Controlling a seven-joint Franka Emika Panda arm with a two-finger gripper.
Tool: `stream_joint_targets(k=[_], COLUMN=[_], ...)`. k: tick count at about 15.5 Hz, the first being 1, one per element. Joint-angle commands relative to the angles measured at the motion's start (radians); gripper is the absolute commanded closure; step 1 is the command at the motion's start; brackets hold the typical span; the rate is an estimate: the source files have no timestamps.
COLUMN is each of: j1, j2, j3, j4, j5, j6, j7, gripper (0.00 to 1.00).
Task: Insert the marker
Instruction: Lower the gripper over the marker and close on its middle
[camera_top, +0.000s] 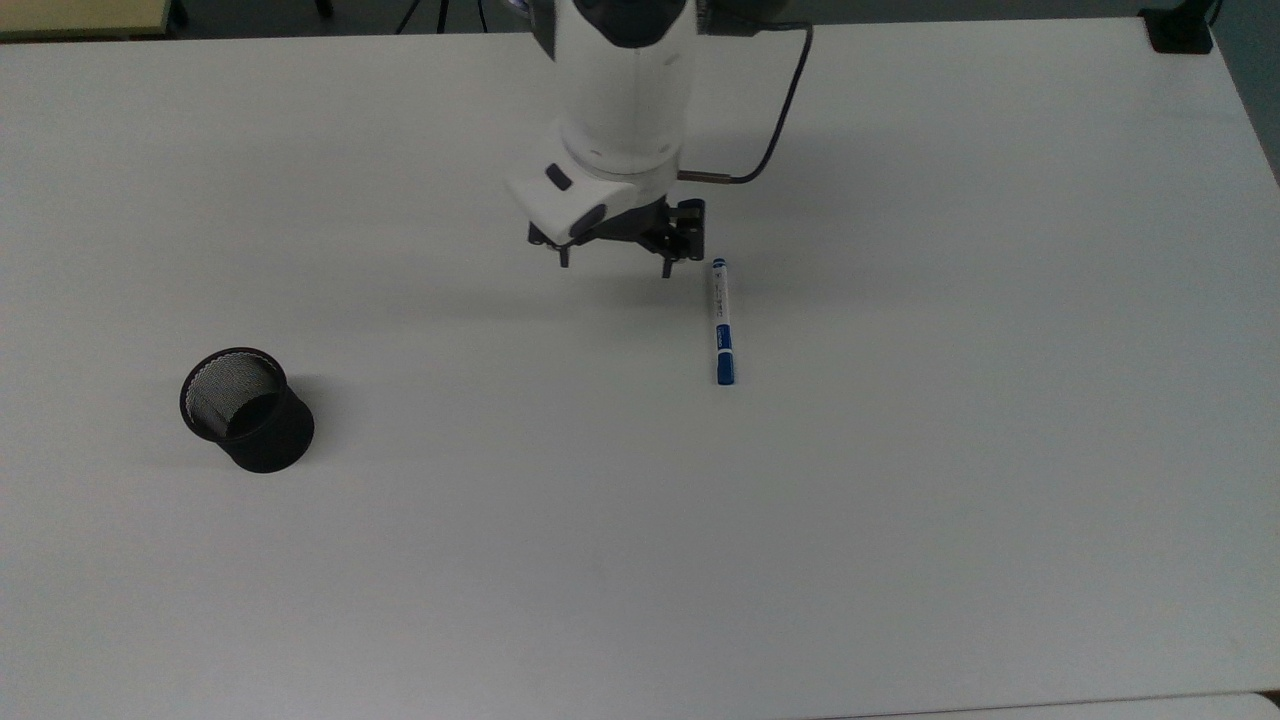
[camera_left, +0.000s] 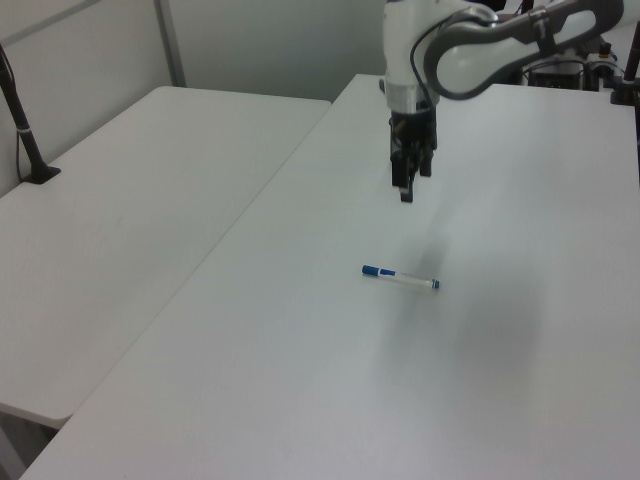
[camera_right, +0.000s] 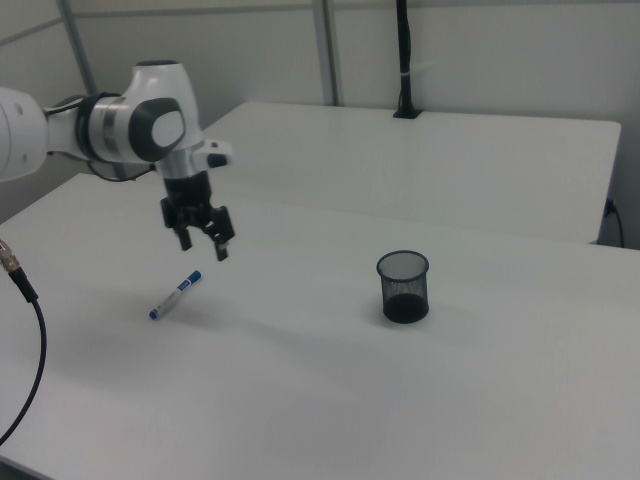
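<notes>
Fingers spread, nothing held; black two-finger gripper (camera_top: 615, 263) hangs above table, tips down, prob. for top grab. Slim white marker w/ blue cap (camera_top: 722, 322) lies flat just beside. Black mesh cup (camera_top: 246, 409) well apart, upright, mouth free.

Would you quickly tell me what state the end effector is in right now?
End effector: open, holding nothing, above the white table beside the blue-capped white marker.
</notes>
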Motion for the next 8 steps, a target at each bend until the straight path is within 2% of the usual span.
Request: stream_joint_targets(k=[1,2,8], j1=[0.079,0.093,0.143], j2=[0.051,0.066,0.149], j3=[-0.013,-0.013,-0.013], j4=[-0.031,-0.031,-0.019], j5=[0.01,0.01,0.013], j6=[0.048,0.063,0.158], j7=[0.066,0.07,0.071], gripper=[0.0,0.0,0.18])
